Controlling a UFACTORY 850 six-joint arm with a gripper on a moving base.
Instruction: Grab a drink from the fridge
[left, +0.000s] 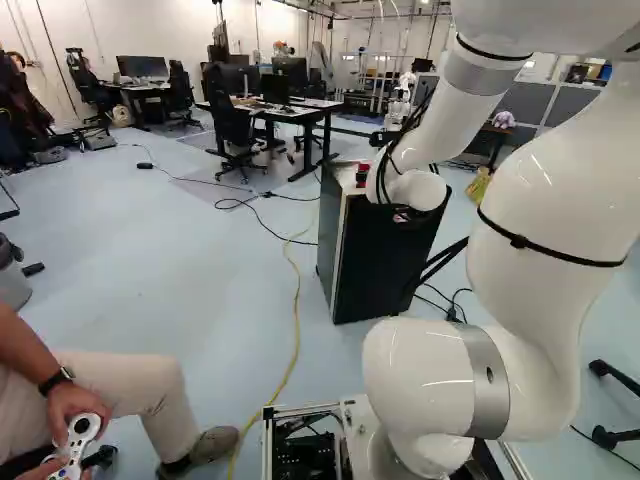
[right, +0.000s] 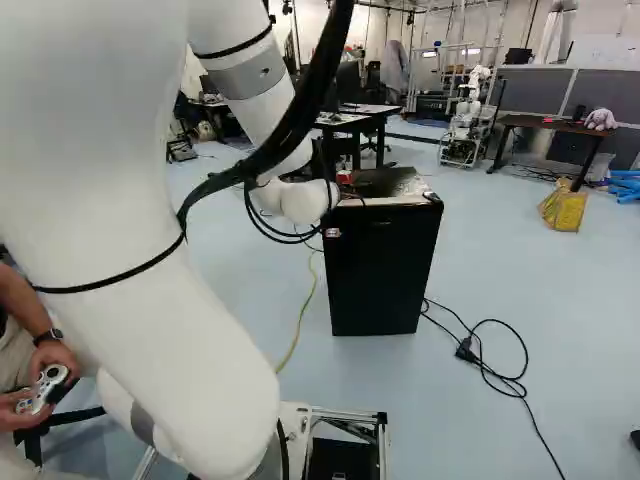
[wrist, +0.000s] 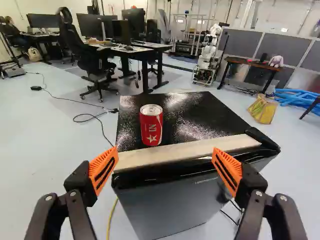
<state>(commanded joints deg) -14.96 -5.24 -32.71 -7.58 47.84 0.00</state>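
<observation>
From where I stand, the can (wrist: 151, 125) sits atop the fridge (wrist: 167, 202), ahead of the gripper (wrist: 165, 149), its fingers spread, pinching nothing. The drink's already outside the fridge; I'd say reaching, gripping and lifting remain. The can's upright, long axis vertical, top end up
</observation>
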